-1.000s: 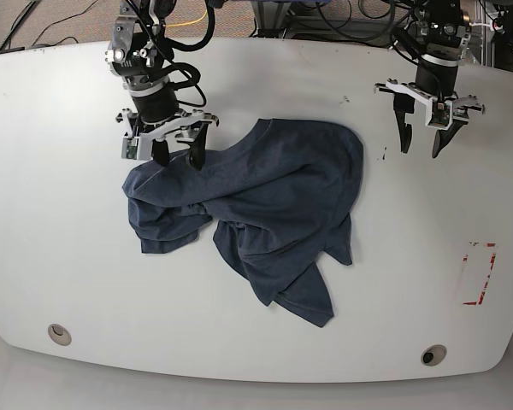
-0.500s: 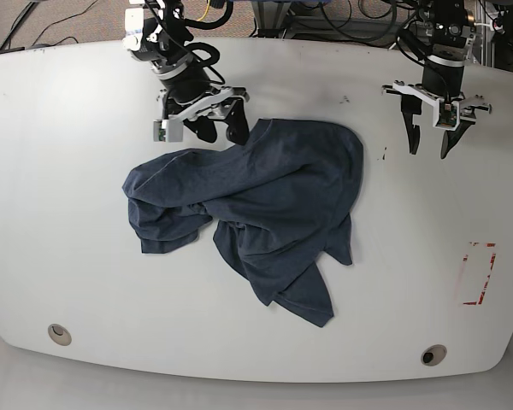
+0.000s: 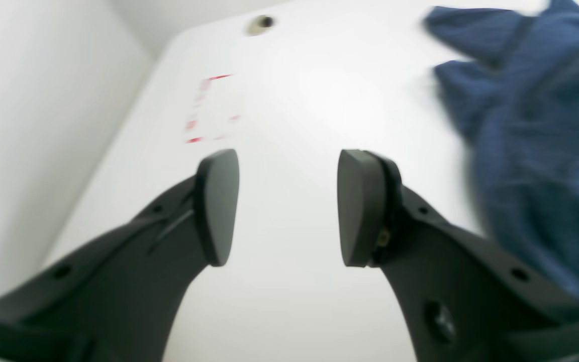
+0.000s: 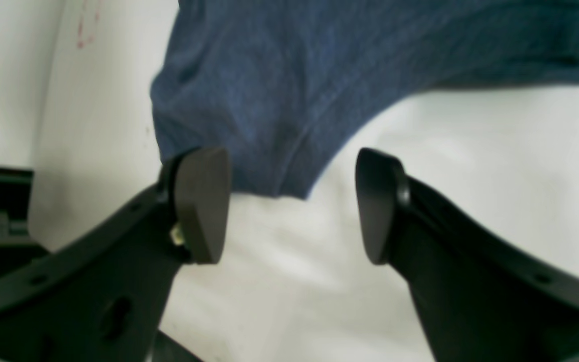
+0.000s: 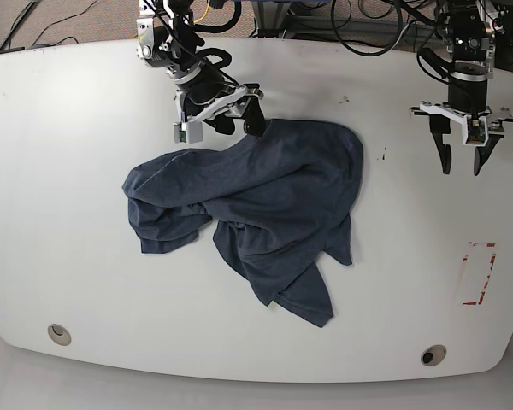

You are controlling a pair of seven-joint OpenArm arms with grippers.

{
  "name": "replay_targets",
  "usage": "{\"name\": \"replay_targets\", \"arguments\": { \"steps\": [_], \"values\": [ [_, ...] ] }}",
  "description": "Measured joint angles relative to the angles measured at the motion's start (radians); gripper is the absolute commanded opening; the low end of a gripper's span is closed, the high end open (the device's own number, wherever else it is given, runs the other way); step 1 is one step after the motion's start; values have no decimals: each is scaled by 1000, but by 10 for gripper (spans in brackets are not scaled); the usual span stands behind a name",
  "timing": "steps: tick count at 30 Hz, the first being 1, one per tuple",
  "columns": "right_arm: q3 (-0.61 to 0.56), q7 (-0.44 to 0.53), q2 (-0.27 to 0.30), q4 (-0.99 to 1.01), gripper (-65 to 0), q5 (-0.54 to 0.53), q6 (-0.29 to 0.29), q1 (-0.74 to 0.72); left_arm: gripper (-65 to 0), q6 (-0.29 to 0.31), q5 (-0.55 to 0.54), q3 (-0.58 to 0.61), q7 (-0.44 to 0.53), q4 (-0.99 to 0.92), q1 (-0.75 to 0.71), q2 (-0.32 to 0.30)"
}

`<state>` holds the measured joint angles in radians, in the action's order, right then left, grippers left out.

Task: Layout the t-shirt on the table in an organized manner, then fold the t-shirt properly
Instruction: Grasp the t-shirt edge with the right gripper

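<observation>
right arm moved to t-shirt [image 5: 256, 205] top edge | both jaws apart, empty

A robotics lab, by the look of it; a large white smooth tabletop [image 5: 60, 128] fills the frame; tangled black cables [image 5: 359, 21] and two black robot arms crowd the top edge.

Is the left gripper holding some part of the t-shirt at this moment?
No, the left gripper is open over bare table, and the t-shirt lies apart, beside it.
</observation>
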<state>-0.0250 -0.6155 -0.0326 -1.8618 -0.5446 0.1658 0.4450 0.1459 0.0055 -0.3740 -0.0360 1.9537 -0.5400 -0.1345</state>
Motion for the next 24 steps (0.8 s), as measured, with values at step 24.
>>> {"name": "replay_targets", "arguments": {
  "steps": [24],
  "values": [
    [-18, -165, 13, 159, -271, -3, 130, -143, -358, 2, -3, -70, -92, -2, 69, 0]
  ]
}}
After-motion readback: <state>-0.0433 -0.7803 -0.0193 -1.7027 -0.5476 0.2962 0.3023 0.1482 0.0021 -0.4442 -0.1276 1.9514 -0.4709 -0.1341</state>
